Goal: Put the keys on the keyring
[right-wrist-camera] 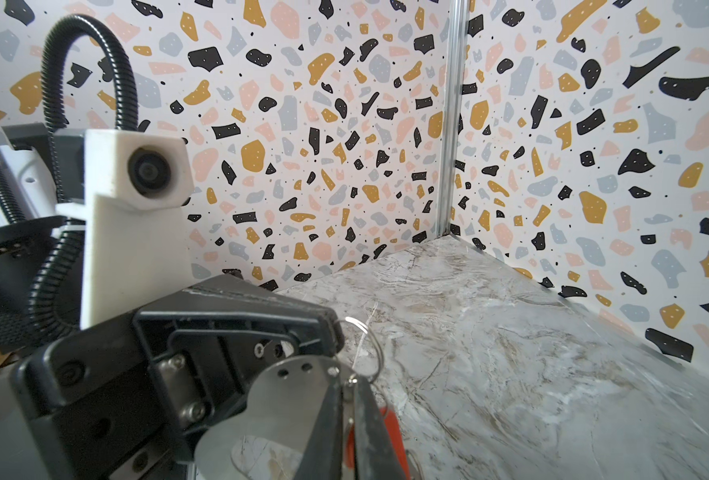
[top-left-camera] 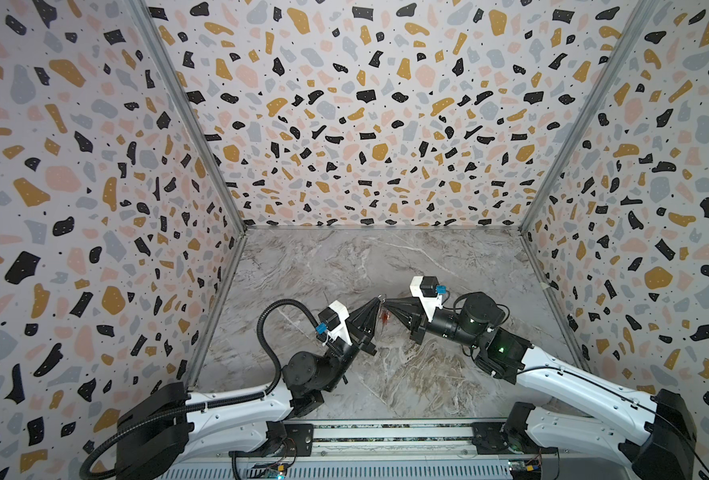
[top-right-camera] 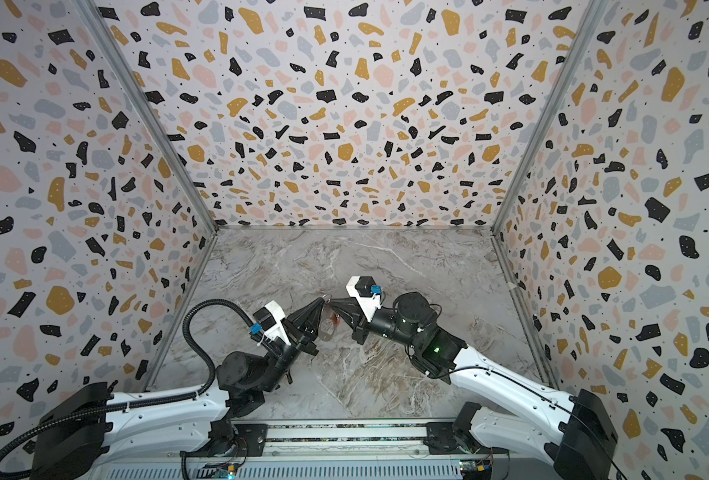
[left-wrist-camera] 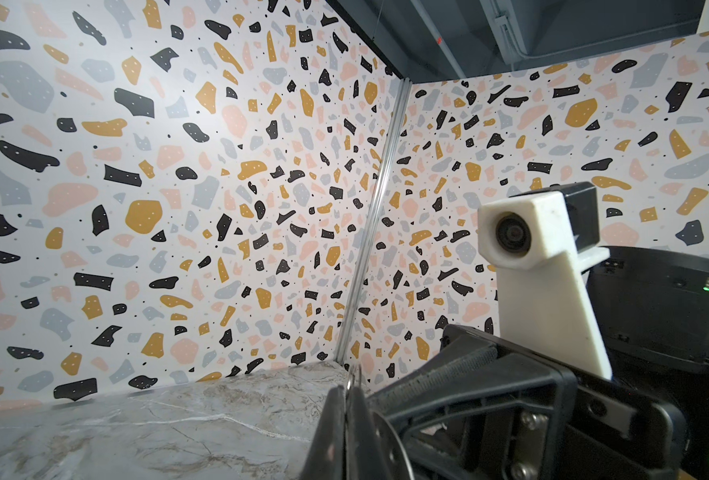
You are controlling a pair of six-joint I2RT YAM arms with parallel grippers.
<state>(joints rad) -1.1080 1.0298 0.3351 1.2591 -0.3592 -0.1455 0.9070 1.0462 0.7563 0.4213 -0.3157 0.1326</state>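
**Operator:** How are the jaws of the left tool (top-left-camera: pixel 379 301) standing?

**Technician:** They are pressing fully together and clamping the keyring (right-wrist-camera: pixel 269 399). The flat grey loop is hanging just under the left tool's tip, above the table (top-left-camera: pixel 344 266). Marble is showing through its large hole in the right wrist view.

**Operator:** What is the right tool (top-left-camera: pixel 387 305) doing?

**Technician:** It is meeting the left tool tip to tip in both top views. Its jaws are sitting almost together and pinching the silvery metal of the keys (right-wrist-camera: pixel 351 379).

**Operator:** Where is the red tag (right-wrist-camera: pixel 388 415) sitting?

**Technician:** It is dangling just below the left tool's tip, on the side facing the right tool. A thin wire ring (right-wrist-camera: pixel 375 353) is curving out beside that same tip.

**Operator:** Are the keys already riding on the loop?

**Technician:** The views are not settling that. The right tool's fingers (right-wrist-camera: pixel 328 419) are covering the spot just below the left tool's tip where key and loop are meeting.
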